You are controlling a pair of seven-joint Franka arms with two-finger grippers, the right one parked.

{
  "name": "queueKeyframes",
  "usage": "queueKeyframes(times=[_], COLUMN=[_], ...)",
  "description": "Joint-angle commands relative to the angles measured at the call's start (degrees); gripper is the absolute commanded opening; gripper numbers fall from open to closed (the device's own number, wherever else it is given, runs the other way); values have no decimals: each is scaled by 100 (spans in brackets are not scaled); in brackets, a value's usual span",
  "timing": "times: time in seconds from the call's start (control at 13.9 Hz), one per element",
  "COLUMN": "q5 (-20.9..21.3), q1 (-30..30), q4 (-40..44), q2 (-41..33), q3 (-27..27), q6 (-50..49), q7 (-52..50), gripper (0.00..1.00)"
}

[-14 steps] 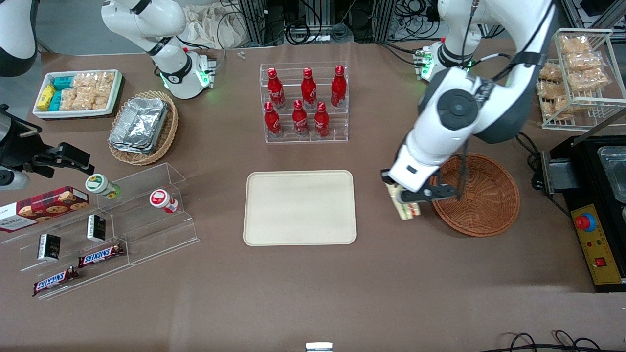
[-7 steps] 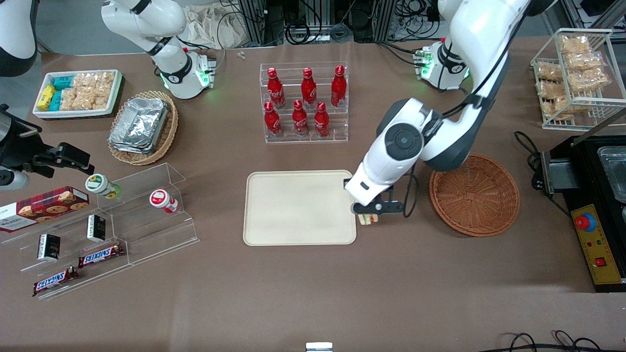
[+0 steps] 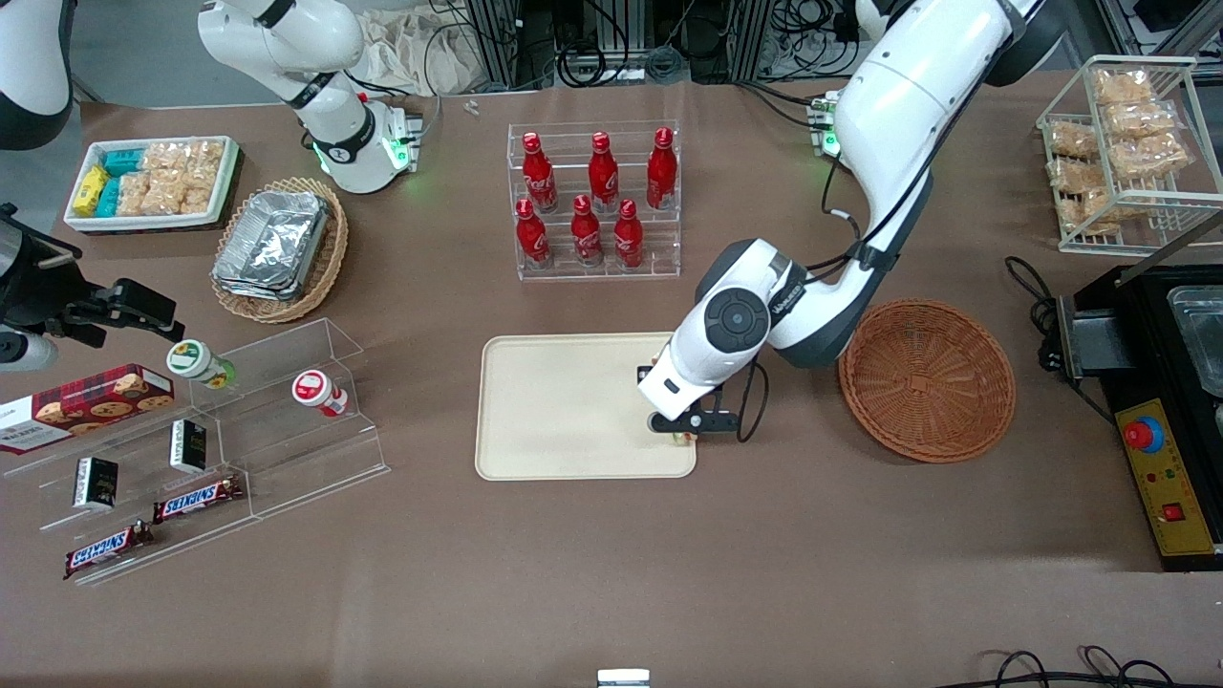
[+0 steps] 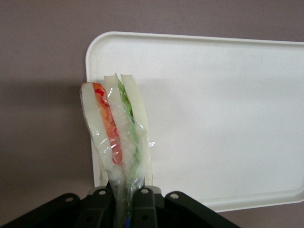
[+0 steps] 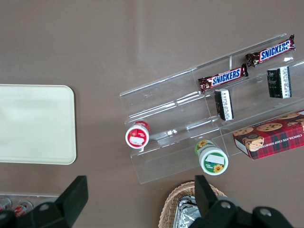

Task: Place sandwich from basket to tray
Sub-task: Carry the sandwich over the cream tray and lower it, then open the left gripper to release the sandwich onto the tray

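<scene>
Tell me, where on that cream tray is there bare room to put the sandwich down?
Nearly all of the tray is bare, from its edge facing the acrylic snack shelf to where the gripper hangs, jaws shut on the sandwich, over the edge nearest the basket. The crowding lies off the tray, at the bottle rack.

Front camera looks down from high; both wrist cameras face down, sharing the tray (image 3: 573,406).
</scene>
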Motion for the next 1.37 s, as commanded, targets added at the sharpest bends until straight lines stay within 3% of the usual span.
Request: queueKeyframes(times=[0.0, 0.29, 0.36, 0.5, 0.58, 0.72, 0.94, 1.3], q5=[44, 44, 53, 61, 79, 27, 97, 70], q1=[-121, -200, -200, -200, -200, -121, 80, 1108], q4=[201, 201, 218, 219, 210, 236, 630, 579], q2=[282, 432, 467, 441, 415, 223, -269, -1192], q3=[21, 21, 21, 21, 30, 39, 65, 65], q6=[174, 183, 175, 122, 87, -262, -1701, -3005], q7=[7, 130, 147, 349, 350, 306, 402, 1333], gripper=[6, 10, 25, 88, 100, 100, 100, 100])
